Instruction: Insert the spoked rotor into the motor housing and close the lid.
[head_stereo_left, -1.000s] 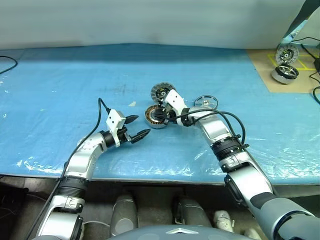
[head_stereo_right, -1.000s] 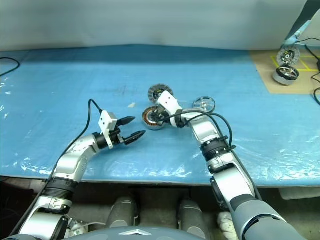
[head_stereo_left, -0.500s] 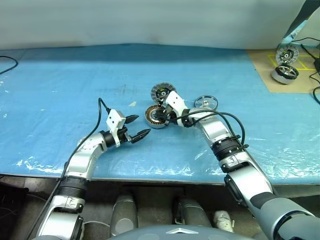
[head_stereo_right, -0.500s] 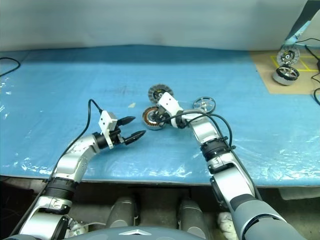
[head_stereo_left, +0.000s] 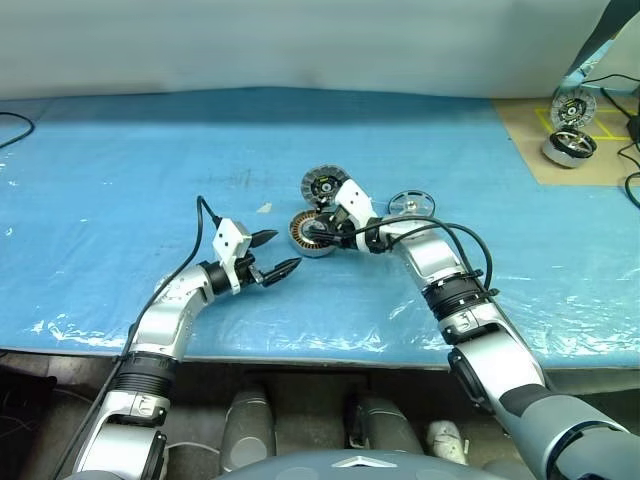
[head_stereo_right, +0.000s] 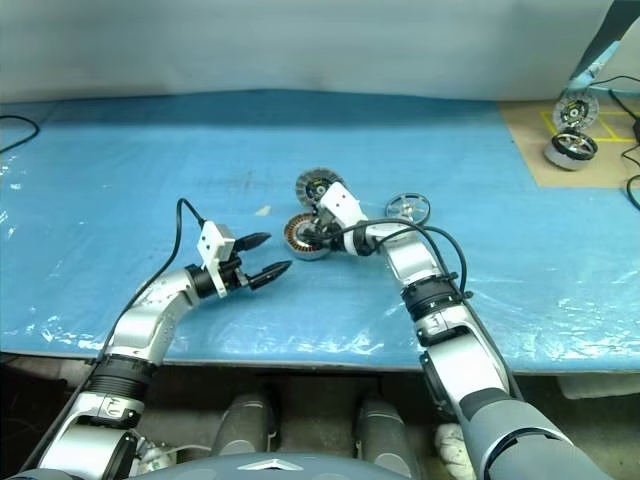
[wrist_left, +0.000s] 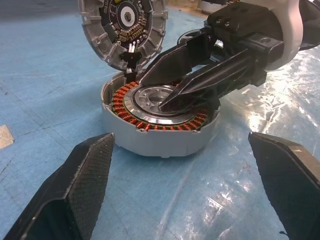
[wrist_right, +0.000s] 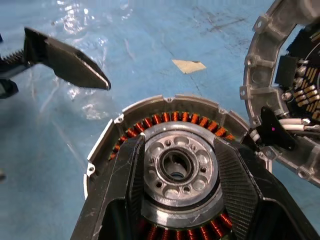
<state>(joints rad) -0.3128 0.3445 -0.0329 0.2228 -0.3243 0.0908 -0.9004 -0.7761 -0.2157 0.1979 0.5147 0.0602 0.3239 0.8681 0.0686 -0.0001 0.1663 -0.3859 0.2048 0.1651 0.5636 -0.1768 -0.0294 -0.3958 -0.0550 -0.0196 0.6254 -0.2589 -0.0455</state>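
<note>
The motor housing (head_stereo_left: 310, 234), a low puck with copper windings around a silver centre, lies mid-table. Behind it the lid (head_stereo_left: 322, 184) stands tilted on its edge, its inner circuit side facing me and short wires (wrist_right: 287, 131) joining it to the housing. My right gripper (head_stereo_left: 322, 232) reaches down onto the housing, open. Its fingers (wrist_right: 134, 172) stand on either side of the silver centre (wrist_right: 177, 167). The spoked rotor (head_stereo_left: 412, 205) lies flat just behind that arm. My left gripper (head_stereo_left: 285, 251) hovers open to the housing's left, holding nothing.
A brown board at the far right carries a shiny drum-shaped wheel (head_stereo_left: 569, 147) and another round motor part (head_stereo_left: 574, 107). A small pale scrap (head_stereo_left: 264, 208) lies left of the lid. The blue sheet's front edge (head_stereo_left: 300, 345) runs below both arms.
My right gripper's fingers have spread apart over the housing's centre. The left arm has not moved.
</note>
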